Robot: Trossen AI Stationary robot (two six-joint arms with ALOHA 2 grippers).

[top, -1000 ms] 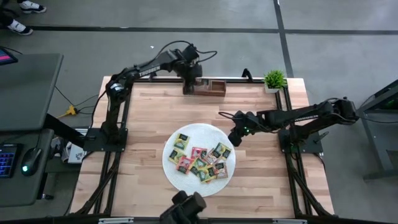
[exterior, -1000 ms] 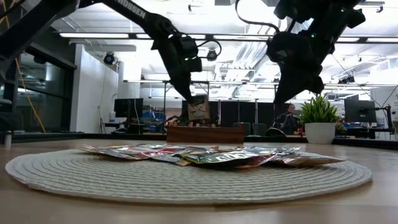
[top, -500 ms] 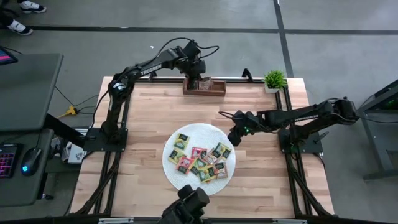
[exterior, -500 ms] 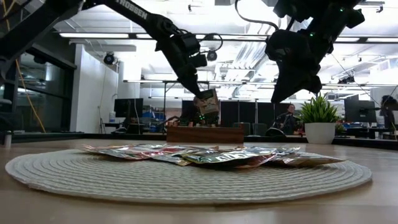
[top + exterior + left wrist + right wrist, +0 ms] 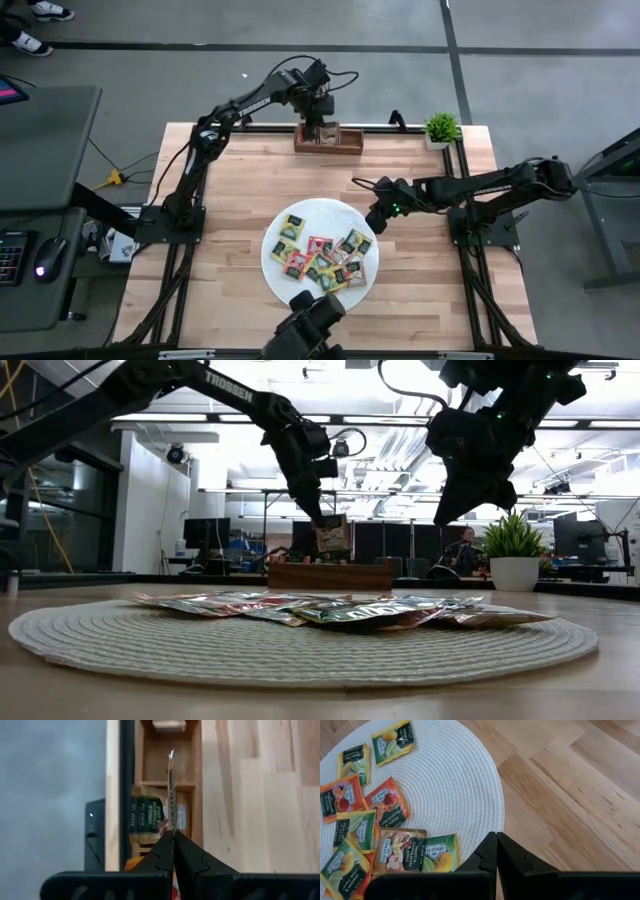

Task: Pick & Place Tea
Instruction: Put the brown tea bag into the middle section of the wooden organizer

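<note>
My left gripper (image 5: 322, 124) (image 5: 325, 517) is at the table's far edge, over the brown wooden tray (image 5: 331, 141) (image 5: 330, 575), shut on one tea packet (image 5: 333, 536). The left wrist view shows that packet edge-on (image 5: 171, 795) above the tray (image 5: 197, 780), where a dark green packet (image 5: 145, 817) stands in a compartment. Several red, orange, yellow and green packets (image 5: 325, 256) (image 5: 367, 827) lie flat on the round white mat (image 5: 300, 290) (image 5: 455, 775). My right gripper (image 5: 374, 226) (image 5: 496, 844) (image 5: 448, 515) is shut and empty, above the mat's right edge. My left gripper pinches the tea packet between its two fingers at the packet's upper edge (image 5: 172, 827), coming from above and pointing down. The packet hangs upright below the fingertips, lifted clear, just above the tray.
A small potted plant (image 5: 440, 128) (image 5: 513, 557) stands at the far right corner. Bare wooden tabletop (image 5: 240, 190) lies between the mat and the tray. A dark camera mount (image 5: 305, 325) sits at the near edge.
My left gripper has carried the packet a little toward the table's right edge along the far edge, from the tray's left end to over its middle. The packet swung and tilted on the way and now hangs upright again. The right arm kept still.
</note>
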